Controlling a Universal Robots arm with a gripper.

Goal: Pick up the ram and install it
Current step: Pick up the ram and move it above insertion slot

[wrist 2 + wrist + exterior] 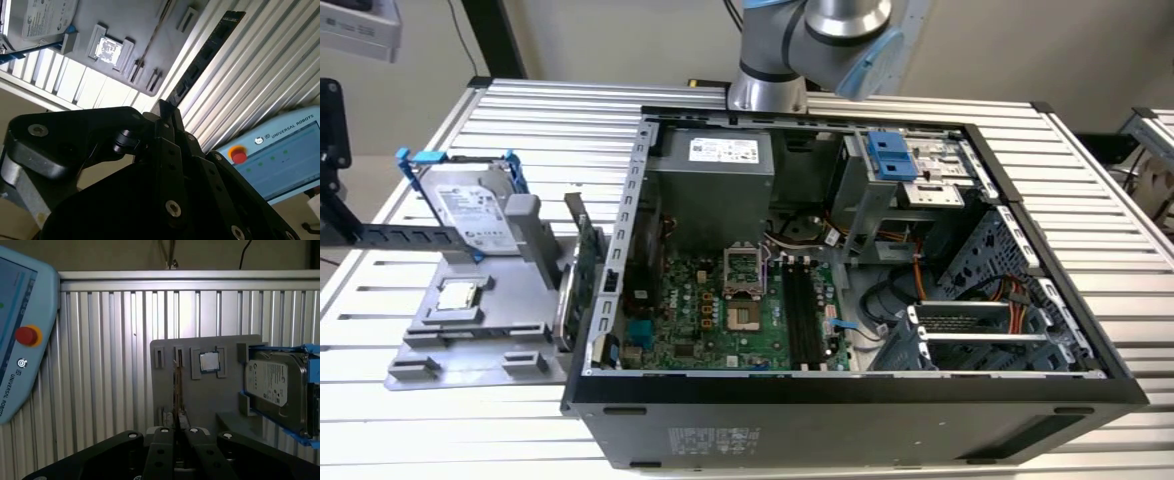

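The slim circuit-board ram (176,385) is clenched in the black gripper, above the grey plastic holder (162,387) on the bench (100,365); it is not installed yet.

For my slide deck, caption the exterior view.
Open PC case on slatted table, with chip and drive in a holder beside it.

Printed matter:
- Hard drive (467,215): white label, several lines of print.
- Power supply (723,150): white sticker.
- Case (714,442): pale sticker on outer wall.
- Pendant (15,370): maker's lettering and round logo, below red button (26,335).
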